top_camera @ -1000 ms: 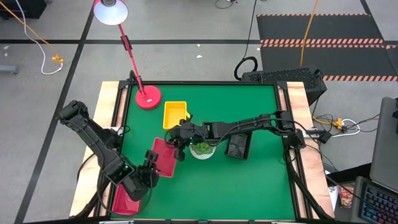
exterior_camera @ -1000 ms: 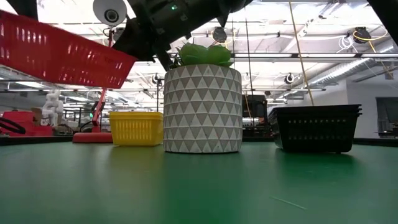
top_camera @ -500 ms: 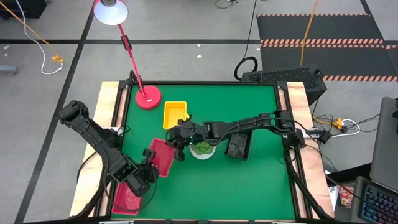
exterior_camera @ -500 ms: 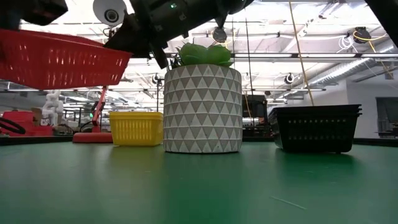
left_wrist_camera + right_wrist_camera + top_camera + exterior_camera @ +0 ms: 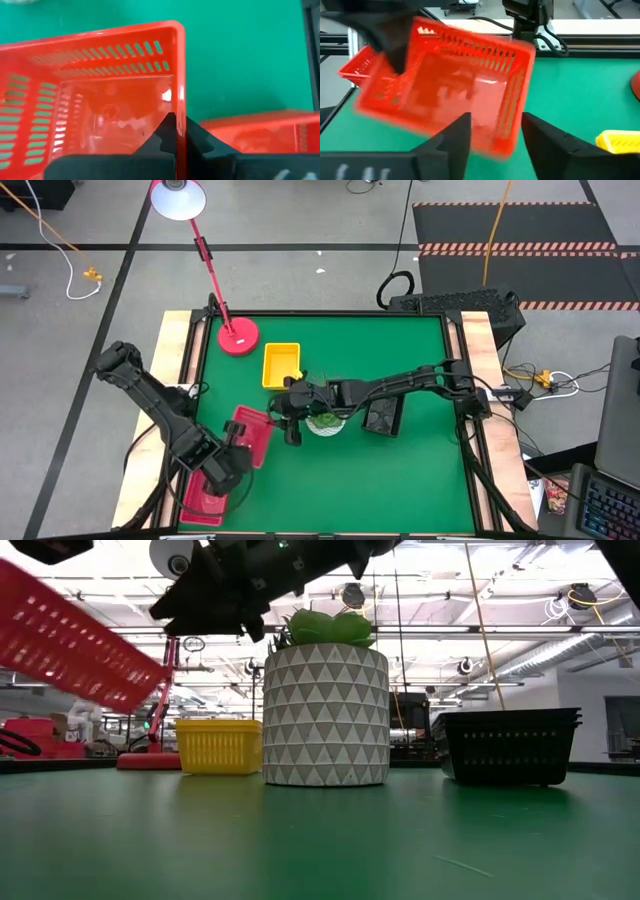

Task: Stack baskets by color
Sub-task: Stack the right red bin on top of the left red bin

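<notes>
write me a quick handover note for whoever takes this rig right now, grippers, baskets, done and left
Left gripper: shut on the wall of a red basket, held tilted above the table's front left.
Right gripper: open, just clear of that basket, beside the potted succulent.
Baskets: another red basket lies at the front left edge. Yellow baskets sit behind the pot, near the red lamp base. Black baskets sit stacked right of the pot.
Done: hand-over of the red basket to the left gripper.
Left: set the held red basket into the one at the front left edge.
</notes>
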`<state>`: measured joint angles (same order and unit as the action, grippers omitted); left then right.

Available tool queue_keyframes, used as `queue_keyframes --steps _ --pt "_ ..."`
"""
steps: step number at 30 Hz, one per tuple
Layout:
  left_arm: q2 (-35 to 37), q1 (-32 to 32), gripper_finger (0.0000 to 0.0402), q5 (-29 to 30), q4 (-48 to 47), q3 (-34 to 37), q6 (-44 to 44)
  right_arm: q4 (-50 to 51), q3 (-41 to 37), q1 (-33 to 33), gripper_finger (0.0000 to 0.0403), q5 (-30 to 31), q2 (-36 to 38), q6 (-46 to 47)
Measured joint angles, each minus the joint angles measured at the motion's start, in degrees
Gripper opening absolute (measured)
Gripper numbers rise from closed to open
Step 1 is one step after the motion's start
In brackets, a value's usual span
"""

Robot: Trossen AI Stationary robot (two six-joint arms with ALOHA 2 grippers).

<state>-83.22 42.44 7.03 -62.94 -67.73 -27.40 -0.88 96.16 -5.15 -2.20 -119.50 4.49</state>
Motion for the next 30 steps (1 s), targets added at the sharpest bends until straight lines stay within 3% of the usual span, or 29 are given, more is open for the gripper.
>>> queue_keyframes --steps 9,22,30 --pt "2.0 3.5 0.0002 -5.0 -5.1 -2.8 -10.2 5.1 0.1 -1.5 0.0227 0.3 0.9 -0.6" --pt "2.0 17.1 0.0001 -2.8 -3.7 -4.6 -30.6 5.6 -2.9 -1.8 0.0222 0.6 1.8 -0.7" --pt "-1.4 22.7 0.0001 -4.2 1.0 -4.6 -38.0 5.9 -3.2 -1.7 0.0222 0.6 1.7 0.4"
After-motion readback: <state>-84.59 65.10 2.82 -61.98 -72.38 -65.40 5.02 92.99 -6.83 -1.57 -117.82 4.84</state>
